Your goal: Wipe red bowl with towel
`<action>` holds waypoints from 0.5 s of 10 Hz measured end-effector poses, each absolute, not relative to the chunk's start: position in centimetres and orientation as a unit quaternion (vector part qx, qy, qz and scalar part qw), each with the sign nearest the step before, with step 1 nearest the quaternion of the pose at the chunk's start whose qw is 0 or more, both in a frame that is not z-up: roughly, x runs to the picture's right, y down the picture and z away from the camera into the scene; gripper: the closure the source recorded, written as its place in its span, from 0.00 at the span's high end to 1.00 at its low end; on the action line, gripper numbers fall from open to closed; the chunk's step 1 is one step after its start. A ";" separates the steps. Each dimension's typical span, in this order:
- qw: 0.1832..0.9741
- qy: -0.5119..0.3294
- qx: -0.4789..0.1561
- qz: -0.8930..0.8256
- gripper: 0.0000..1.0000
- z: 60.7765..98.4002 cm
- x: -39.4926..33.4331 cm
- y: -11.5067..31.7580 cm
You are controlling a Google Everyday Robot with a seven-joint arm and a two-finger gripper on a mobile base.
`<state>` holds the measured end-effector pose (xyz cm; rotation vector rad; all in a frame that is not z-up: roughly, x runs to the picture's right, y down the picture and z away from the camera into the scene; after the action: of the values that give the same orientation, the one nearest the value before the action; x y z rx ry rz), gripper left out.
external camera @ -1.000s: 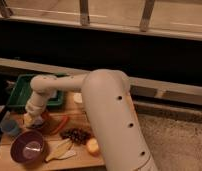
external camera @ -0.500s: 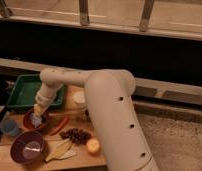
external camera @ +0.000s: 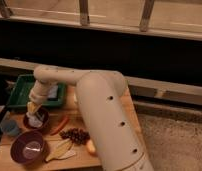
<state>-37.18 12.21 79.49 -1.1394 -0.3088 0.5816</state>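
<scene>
A small red bowl [external camera: 43,126] sits on the wooden table [external camera: 126,107] at the left, in front of the green tray. A pale towel [external camera: 35,118] lies bunched inside the bowl. My gripper [external camera: 33,108] hangs at the end of the white arm [external camera: 99,105] directly over the bowl, pressing down on the towel. The fingertips are buried in the cloth.
A green tray [external camera: 18,95] stands behind the bowl with a white item in it. A larger purple bowl [external camera: 28,148] sits front left, a blue cup [external camera: 12,128] at the left edge. A red chili [external camera: 60,125], dark grapes [external camera: 75,135], a banana [external camera: 59,149] and an orange fruit [external camera: 90,146] lie nearby.
The gripper has moved back and slightly right from near the purple bowl to over the red bowl, with the towel now down inside it.
</scene>
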 end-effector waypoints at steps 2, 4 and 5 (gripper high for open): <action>0.786 -0.149 -0.548 0.245 0.00 77.2 -38.2 14.7; 0.783 -0.138 -0.562 0.229 0.00 75.5 -38.1 17.4; 0.783 -0.131 -0.562 0.233 0.00 75.2 -37.6 18.0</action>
<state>-37.60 18.01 75.22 -1.2127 -0.2819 0.5025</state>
